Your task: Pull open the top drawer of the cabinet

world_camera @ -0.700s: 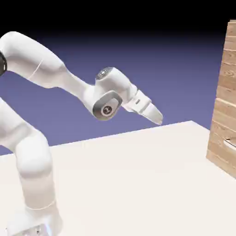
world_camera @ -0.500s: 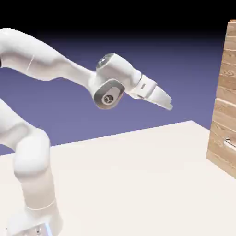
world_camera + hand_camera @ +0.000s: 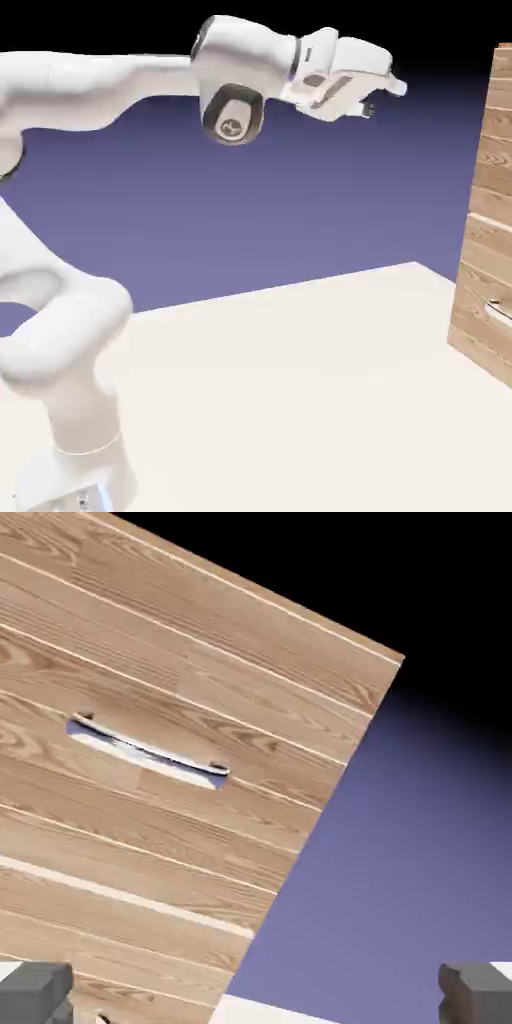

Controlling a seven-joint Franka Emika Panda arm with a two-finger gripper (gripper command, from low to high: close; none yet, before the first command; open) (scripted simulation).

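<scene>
The cabinet (image 3: pixel 490 190) of light brown wood planks stands at the exterior view's right edge, partly cut off. My gripper (image 3: pixel 383 99) hangs high in the air, level with the cabinet's upper part and well to its left, touching nothing. The hand view looks at the cabinet (image 3: pixel 120 932) tilted: the top drawer (image 3: pixel 240 682) lies just under the cabinet's upper edge, with its small metal handle (image 3: pixel 150 750) at the left. Both grey fingertips (image 3: pixel 35 994) sit far apart at the bottom corners. My gripper (image 3: pixel 255 997) is open and empty.
The pale table (image 3: pixel 300 400) stretches from the robot's base to the cabinet's foot. A lower drawer's pale handle (image 3: pixel 498 310) shows at the right edge. Open air lies between my gripper and the cabinet.
The arm has swung the gripper up and to the right, from mid height above the table to the level of the cabinet's upper part. The hand has levelled out toward the cabinet.
</scene>
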